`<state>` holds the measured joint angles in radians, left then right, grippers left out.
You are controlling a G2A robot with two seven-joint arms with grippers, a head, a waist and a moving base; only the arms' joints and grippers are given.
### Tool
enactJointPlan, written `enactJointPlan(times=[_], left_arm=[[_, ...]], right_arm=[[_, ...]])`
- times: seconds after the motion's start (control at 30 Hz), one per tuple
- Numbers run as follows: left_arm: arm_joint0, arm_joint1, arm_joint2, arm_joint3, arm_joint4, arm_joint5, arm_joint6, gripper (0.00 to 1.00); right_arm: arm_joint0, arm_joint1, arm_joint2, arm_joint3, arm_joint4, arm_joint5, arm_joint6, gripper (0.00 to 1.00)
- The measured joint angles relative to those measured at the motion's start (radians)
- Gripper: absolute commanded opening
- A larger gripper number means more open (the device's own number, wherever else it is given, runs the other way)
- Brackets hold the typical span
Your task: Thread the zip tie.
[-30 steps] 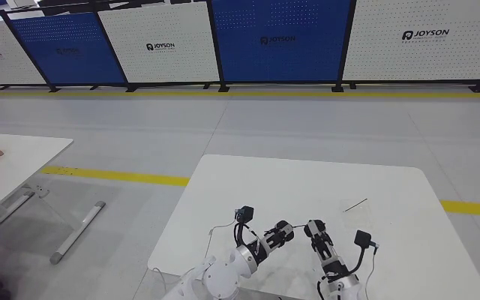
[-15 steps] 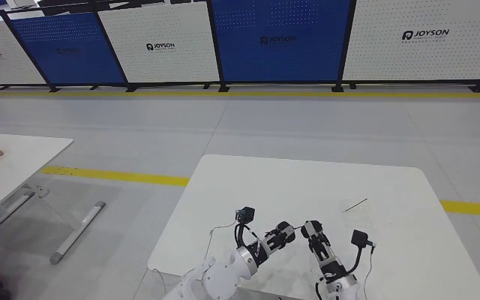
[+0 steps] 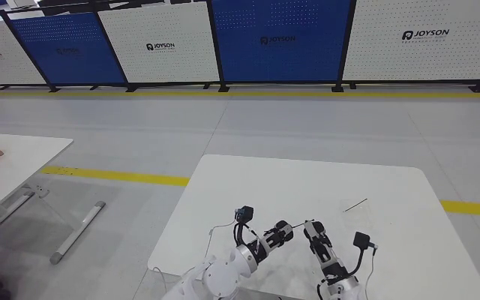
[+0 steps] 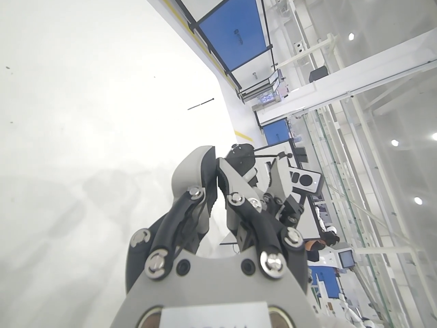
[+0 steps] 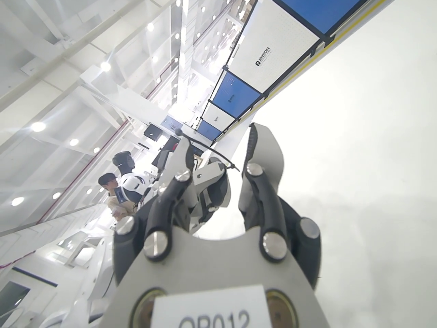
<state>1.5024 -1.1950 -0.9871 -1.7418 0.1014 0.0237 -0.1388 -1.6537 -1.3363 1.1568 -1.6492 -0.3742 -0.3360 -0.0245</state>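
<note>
Desk: a white desk was seen from above, with both arms set low over its near edge and their tips turned toward each other.
Left gripper: the left gripper was found with its fingers pressed together, and one end of the zip tie was pinched at their tips.
Zip tie: the thin black zip tie was held clear of the desk, stretched from the left gripper across to the right one. In the right wrist view it was seen as a shallow curve, with its small head lying by one fingertip of the right gripper.
Right gripper: the right gripper was spread wide, and the tie was passed across the gap between its fingers. Whether either finger was touched by the tie could not be told.
Spacing: in the top view the two grippers were seen just beside each other, bridged by the tie.
Loose tie: a second black tie was seen lying flat on the desk, well apart from both grippers, toward the desk's right side.
</note>
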Motion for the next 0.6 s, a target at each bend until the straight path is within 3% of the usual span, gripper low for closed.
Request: enactJointPlan(times=[0.2,0.3,0.43,0.6], left_arm=[[0.000,-0.001,-0.001,0.000,-0.006,0.004,0.004,0.00],[-0.002,-0.002,0.001,0.001,-0.007,0.004,0.003,0.00],[-0.002,-0.002,0.001,0.002,-0.004,0.004,0.003,0.00],[0.001,-0.002,0.000,-0.003,-0.003,0.005,0.011,0.00]], right_arm=[[-0.002,0.001,0.002,0.002,-0.004,-0.002,-0.005,0.09],[-0.002,0.001,0.004,0.002,-0.004,-0.002,-0.007,0.13],[-0.001,0.002,0.003,0.001,-0.015,0.002,0.001,0.26],[0.002,0.002,-0.008,0.004,-0.046,0.016,0.003,0.25]])
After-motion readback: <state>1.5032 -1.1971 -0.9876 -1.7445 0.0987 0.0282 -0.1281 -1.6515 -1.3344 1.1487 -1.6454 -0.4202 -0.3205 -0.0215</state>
